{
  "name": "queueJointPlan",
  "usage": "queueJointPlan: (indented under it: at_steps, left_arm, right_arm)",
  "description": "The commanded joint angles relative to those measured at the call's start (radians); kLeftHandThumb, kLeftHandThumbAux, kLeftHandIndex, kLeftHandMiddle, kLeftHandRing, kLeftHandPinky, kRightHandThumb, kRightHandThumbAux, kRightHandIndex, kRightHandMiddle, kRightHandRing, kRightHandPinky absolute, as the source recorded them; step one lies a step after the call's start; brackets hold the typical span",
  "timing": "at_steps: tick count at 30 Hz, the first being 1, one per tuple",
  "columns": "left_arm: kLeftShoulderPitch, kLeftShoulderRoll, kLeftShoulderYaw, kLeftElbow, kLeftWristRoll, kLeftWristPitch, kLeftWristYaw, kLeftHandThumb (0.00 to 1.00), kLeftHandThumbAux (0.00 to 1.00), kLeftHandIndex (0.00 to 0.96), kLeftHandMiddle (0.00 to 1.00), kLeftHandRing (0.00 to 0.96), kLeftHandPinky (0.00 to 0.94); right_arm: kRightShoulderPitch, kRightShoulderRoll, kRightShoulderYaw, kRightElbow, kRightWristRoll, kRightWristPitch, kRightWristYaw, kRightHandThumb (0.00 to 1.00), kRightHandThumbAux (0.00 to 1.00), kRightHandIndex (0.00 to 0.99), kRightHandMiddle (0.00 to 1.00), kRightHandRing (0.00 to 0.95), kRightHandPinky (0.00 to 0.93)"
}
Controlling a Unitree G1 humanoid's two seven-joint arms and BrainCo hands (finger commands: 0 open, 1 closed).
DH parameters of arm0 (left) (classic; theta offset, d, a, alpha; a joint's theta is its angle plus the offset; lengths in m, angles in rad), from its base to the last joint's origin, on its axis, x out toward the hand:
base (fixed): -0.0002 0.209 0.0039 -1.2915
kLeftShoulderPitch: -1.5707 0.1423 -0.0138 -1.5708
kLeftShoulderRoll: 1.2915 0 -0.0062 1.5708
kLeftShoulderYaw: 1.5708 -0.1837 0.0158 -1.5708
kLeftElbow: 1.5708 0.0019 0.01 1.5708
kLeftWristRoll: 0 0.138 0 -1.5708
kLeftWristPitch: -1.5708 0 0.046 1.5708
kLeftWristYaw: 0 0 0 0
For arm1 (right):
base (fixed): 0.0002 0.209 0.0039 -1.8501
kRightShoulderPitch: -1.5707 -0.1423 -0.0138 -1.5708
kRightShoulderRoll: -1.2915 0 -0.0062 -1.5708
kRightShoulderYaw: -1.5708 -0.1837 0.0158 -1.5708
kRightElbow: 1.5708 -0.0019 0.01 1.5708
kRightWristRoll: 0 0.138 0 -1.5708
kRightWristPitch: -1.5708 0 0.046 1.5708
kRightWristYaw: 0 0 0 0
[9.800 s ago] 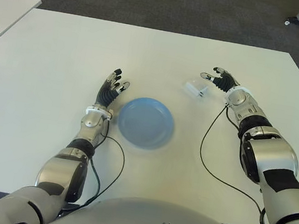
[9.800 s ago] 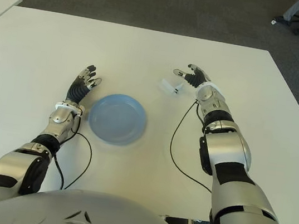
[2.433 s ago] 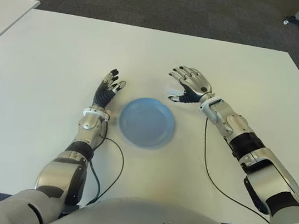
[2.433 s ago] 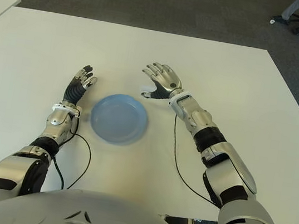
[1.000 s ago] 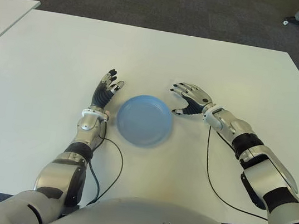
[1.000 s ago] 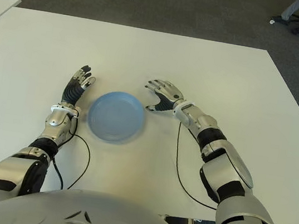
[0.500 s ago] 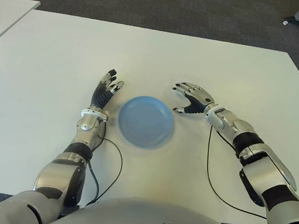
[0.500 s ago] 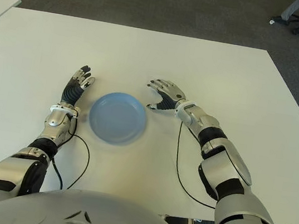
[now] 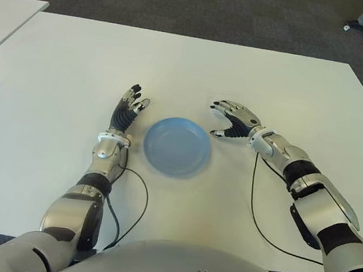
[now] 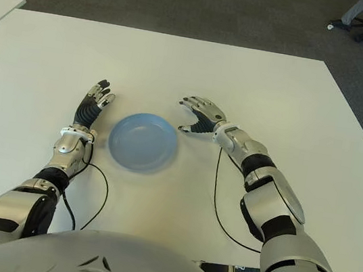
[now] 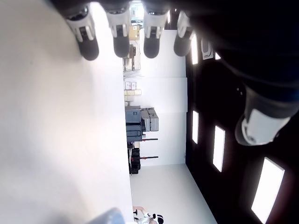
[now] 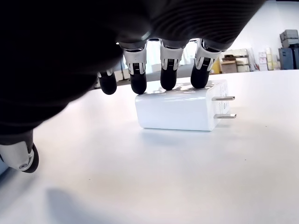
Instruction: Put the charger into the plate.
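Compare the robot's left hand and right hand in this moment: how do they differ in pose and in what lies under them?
The right hand arches over the white charger, fingertips at its top edge; the left hand is turned on its edge, with nothing under it. The right shows right of the blue plate, the left on its left. Both are open, grasping nothing.
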Motion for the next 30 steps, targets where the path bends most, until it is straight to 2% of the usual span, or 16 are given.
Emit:
queueJointPlan:
  at_steps: [1,7,11,13,16,20,22,26,30]
  left_arm:
    - [0.062,-0.002,0.000,0.058,0.004,0.051,-0.007,0.000,0.504,0.000,0.072,0.062,0.067]
    - [0.061,-0.004,-0.001,0.059,0.005,0.049,-0.003,0.000,0.511,0.000,0.070,0.061,0.065]
    - [0.059,-0.004,-0.005,0.061,0.013,0.059,0.010,0.000,0.517,0.000,0.070,0.060,0.059]
    - [0.057,-0.003,-0.008,0.064,0.016,0.066,0.016,0.000,0.518,0.000,0.072,0.060,0.060]
    - [0.052,0.000,-0.009,0.069,0.021,0.077,0.021,0.000,0.519,0.000,0.075,0.061,0.058]
    - [0.051,-0.001,-0.008,0.073,0.022,0.082,0.023,0.000,0.522,0.000,0.080,0.066,0.067]
    - [0.050,0.000,-0.007,0.074,0.021,0.082,0.023,0.000,0.523,0.000,0.082,0.068,0.070]
    - [0.050,0.002,-0.006,0.074,0.021,0.079,0.023,0.000,0.524,0.000,0.085,0.070,0.066]
    - [0.048,0.004,-0.005,0.077,0.020,0.081,0.022,0.000,0.526,0.000,0.087,0.070,0.057]
  right_arm:
    - [0.061,-0.013,0.015,0.038,-0.009,-0.015,0.060,0.000,0.438,0.000,0.000,0.000,0.000]
    - [0.076,-0.036,0.013,0.020,-0.001,-0.035,0.063,0.000,0.462,0.000,0.000,0.000,0.000]
    - [0.107,-0.072,0.003,-0.025,0.015,-0.066,0.079,0.000,0.492,0.000,0.000,0.000,0.000]
    - [0.144,-0.105,-0.018,-0.088,0.048,-0.087,0.116,0.000,0.507,0.000,0.000,0.000,0.000]
    - [0.249,-0.158,-0.085,-0.252,0.168,-0.075,0.242,0.000,0.547,0.000,0.000,0.000,0.000]
    - [0.431,-0.242,-0.166,-0.551,0.339,0.033,0.420,0.000,0.594,0.000,0.000,0.000,0.000]
    - [0.494,-0.271,-0.192,-0.666,0.393,0.089,0.481,0.000,0.608,0.000,0.000,0.000,0.001]
    - [0.580,-0.319,-0.229,-0.851,0.479,0.200,0.598,0.035,0.624,0.000,0.000,0.000,0.020]
    - [0.640,-0.351,-0.258,-0.961,0.510,0.252,0.652,0.061,0.619,0.000,0.000,0.000,0.013]
